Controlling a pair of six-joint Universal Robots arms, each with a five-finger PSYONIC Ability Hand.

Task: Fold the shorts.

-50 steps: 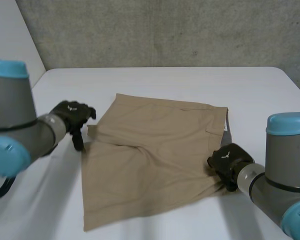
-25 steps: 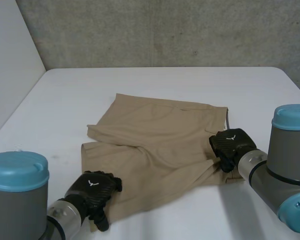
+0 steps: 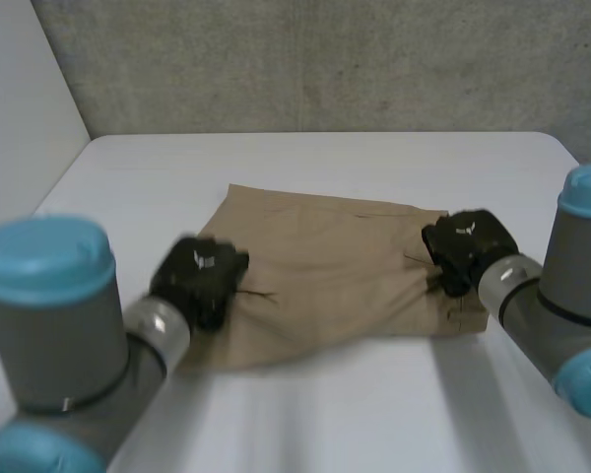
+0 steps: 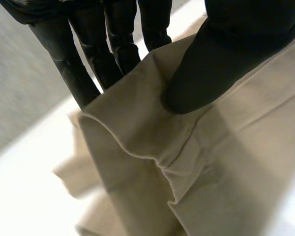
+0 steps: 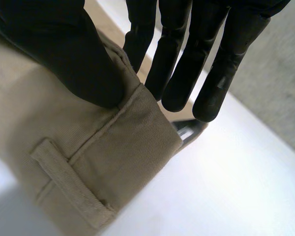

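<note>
Tan shorts (image 3: 330,266) lie on the white table (image 3: 325,414), their near part lifted and carried toward the far edge. My left hand (image 3: 199,278) grips the cloth at the shorts' left edge; in the left wrist view its thumb (image 4: 221,64) presses a bunched fold of the shorts (image 4: 187,162) against the fingers (image 4: 88,59). My right hand (image 3: 468,246) holds the right edge at the waistband. There the thumb (image 5: 64,54) pinches the waistband (image 5: 88,147), with its belt loop, against the fingers (image 5: 187,64).
The white table (image 5: 226,187) spreads bare in front of the shorts and behind them. A grey concrete wall (image 3: 325,59) stands behind the table's far edge. A pale wall (image 3: 20,118) rises at the left.
My left hand closed on the shorts' near left corner and carried it up. Both hands have carried the near part of the shorts toward the far edge.
</note>
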